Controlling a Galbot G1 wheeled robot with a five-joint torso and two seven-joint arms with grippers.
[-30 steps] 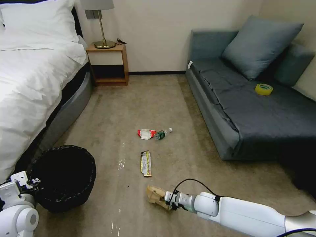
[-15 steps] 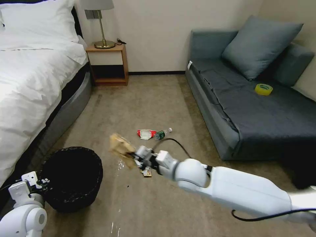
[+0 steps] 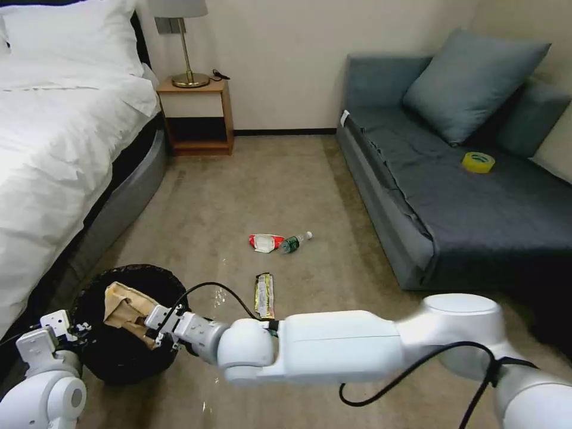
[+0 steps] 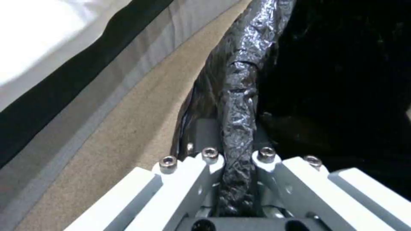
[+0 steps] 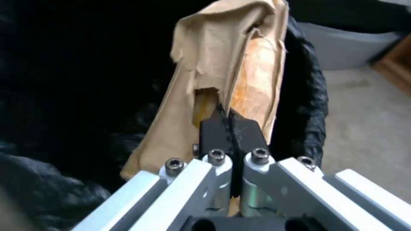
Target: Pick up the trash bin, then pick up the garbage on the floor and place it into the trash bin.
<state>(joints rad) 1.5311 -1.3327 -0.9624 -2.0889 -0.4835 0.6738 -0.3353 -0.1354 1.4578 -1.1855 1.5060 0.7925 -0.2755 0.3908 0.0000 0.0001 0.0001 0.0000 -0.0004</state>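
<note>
Change: the right gripper (image 3: 154,326) has swung from the lower centre of the head view to the lower left, carrying the brown paper bag (image 3: 124,305) off the carpet (image 3: 298,179); the bag now hangs over the mouth of the trash bin (image 3: 95,351).
Meaning for task: judged as first litter piece at the drop point, release not yet made.
Right gripper, state: black pads (image 5: 229,128) clenched on the bag's lower edge, bag standing up between them against the black liner.
Right arm, pose: stretched across the lower frame from right to left, wrist over the bin's right rim.
Left gripper (image 4: 233,154), state: clamped on the bin's liner-wrapped rim, at the lower left corner of the head view.
Bin, place: lower left, beside the bed (image 3: 53,155).
Remaining garbage: gold-yellow wrapper (image 3: 264,295), centre; red-and-white packet (image 3: 265,242) and green bottle (image 3: 295,241) just above it, lying close together.
</note>
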